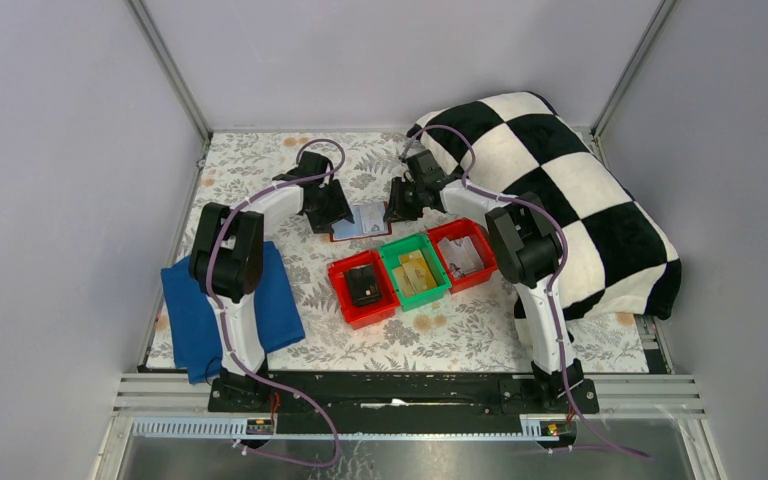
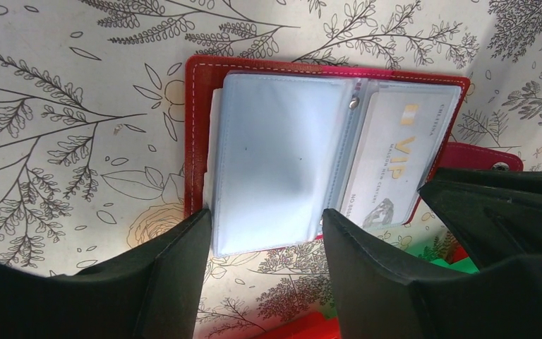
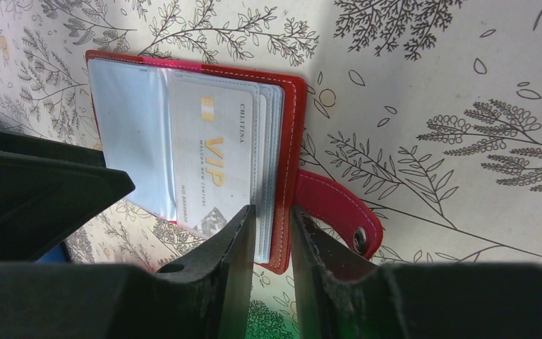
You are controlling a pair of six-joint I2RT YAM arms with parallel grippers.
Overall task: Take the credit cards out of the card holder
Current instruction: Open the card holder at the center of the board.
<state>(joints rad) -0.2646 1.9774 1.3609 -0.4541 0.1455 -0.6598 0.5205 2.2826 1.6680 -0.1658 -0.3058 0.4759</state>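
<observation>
Dark red folding card holder (image 1: 362, 222) lies open on the surface (image 1: 300, 160), 10 to 11 o'clock of the green bin (image 1: 406, 243). Jaws of the left gripper (image 2: 265, 236) stand released astride it; the right gripper (image 3: 274, 222) seemingly clamps its edge. Next: slide out the whitish VIP card (image 3: 212, 159).

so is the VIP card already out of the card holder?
No, in the right wrist view the VIP card sits tucked inside the open card holder.
</observation>
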